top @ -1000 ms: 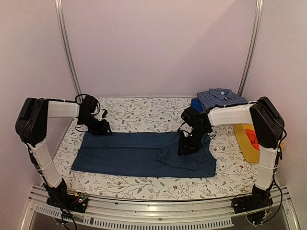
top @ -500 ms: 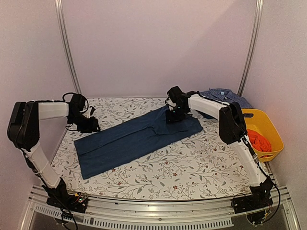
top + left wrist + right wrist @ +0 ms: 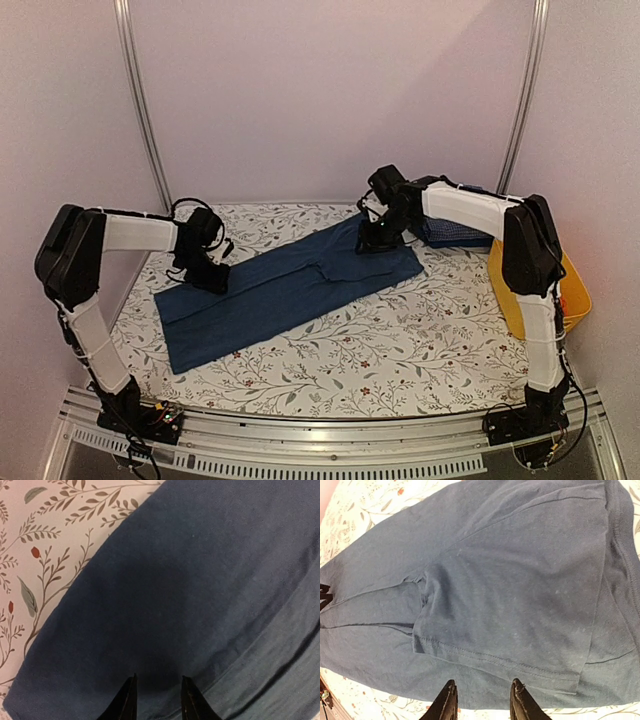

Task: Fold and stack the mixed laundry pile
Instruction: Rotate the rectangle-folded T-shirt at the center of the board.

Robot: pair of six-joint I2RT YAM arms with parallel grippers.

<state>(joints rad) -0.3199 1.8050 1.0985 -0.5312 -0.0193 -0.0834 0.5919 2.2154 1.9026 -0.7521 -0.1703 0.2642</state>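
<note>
Pale pink walls close in a floral-printed tabletop (image 3: 400,350), and across it the dark navy trousers (image 3: 290,285) lie spread flat on a slant, waist toward the far right, leg ends toward the near left. A second ago they lay straight along the near edge; they have been swung back and turned, and have kept this slant for the last half second. That looks like positioning for a fold, which has not yet begun.

At the right edge the yellow plastic basket (image 3: 510,300) is now half hidden by the right arm, and the blue small-check button shirt (image 3: 450,234) shows only as a strip behind that arm's forearm.

The left gripper (image 3: 207,272) has come in slightly from the trousers' edge onto the leg end; its wrist view shows the jaws a little apart over flat cloth, narrower than before, no fold seen between them. The right gripper (image 3: 372,240) hangs at the waist end, jaws likewise partly open at the trousers' edge, gripping nothing visible.
</note>
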